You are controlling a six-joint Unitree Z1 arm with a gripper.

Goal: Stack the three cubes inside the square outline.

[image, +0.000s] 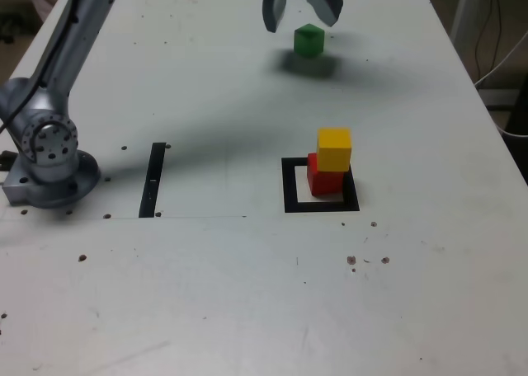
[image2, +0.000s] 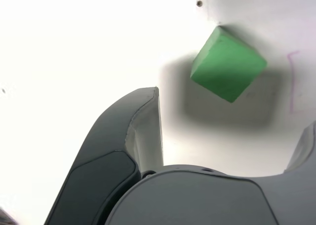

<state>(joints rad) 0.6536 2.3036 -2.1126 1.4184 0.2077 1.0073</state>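
gripper (image: 303,17): fingers spread, empty
green cube (image: 309,41): angled to fingers, may twist
yellow cube (image: 334,150): looks offset, may topple

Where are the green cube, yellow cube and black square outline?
green cube (image2: 229,64): wrist view, its broad face
yellow cube (image: 334,154): exterior view, its side face
square outline (image: 322,206): exterior view, its near bar

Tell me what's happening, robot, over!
Pincer open, empty. Green cube on table, not stacked. Yellow cube on red cube. Nothing seen blocking green.
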